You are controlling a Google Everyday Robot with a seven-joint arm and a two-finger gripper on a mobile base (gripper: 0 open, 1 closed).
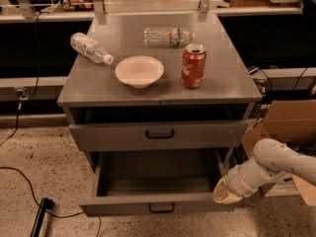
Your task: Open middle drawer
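Gripper (224,191): cream-coloured tip at 4 o'clock of the view, set at the right front corner of the middle drawer (123,205); whether it is parted or closed cannot be told, nor whether it touches the drawer. Arm (276,164): pale, jointed, running off from the gripper toward 3 o'clock. Middle drawer: gray metal, standing far out of the cabinet at 6 o'clock, plain gray inside exposed, small black handle (162,208) centred on its front. Upper drawer (207,135): directly at 12 o'clock of the middle one, out only slightly, with a black handle. Counter (98,85): gray top carrying four items. Bowl (139,71): white, upright, near the centre. Can (193,66): red, upright, at 3 o'clock of the bowl, apart from it. Clear bottle (167,36): on its side at 1 o'clock of the bowl. Labelled bottle (90,47): on its side at 10 o'clock of the bowl. Box (289,120): cardboard, at 3 o'clock of the cabinet. Cable (19,181): black, on speckled floor at 8 o'clock.
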